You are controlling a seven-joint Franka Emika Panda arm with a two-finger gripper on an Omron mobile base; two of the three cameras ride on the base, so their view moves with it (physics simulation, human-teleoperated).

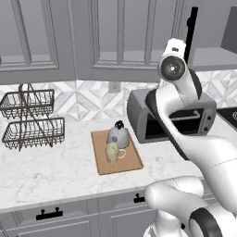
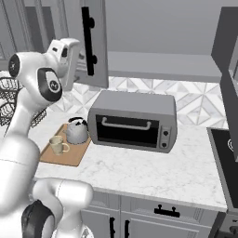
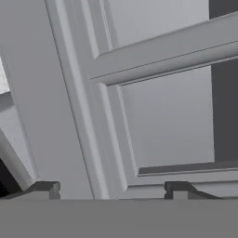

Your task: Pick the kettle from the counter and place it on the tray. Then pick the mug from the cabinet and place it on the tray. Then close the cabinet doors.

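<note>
Hand view, operator: your gripper [image 3: 111, 188] sits close against a grey paned cabinet door [image 3: 153, 93], its two dark fingertips [image 3: 44, 188] spread wide with nothing between them; you see raised moulding, see-through panes and matte paint. From the left base view you find the tray [image 1: 127, 165], a flat light-brown wooden board with rounded corners, lying on the white marble-look counter [image 1: 51, 171]. On it stands the squat, rounded silver-grey kettle [image 1: 118, 135] with a black knob, and just in front of it, touching or nearly so, the pale beige mug [image 1: 112, 152], its handle turned toward the toaster oven [image 1: 178, 118]. That boxy grey oven with a dark glass door sits just beside the tray. Two dark wire baskets [image 1: 32, 122] sit one above the other on a single stand at the left. From the right base view, a long black bar handle [image 2: 88, 39] runs vertically down the door, beside the arm's raised hand.
</note>
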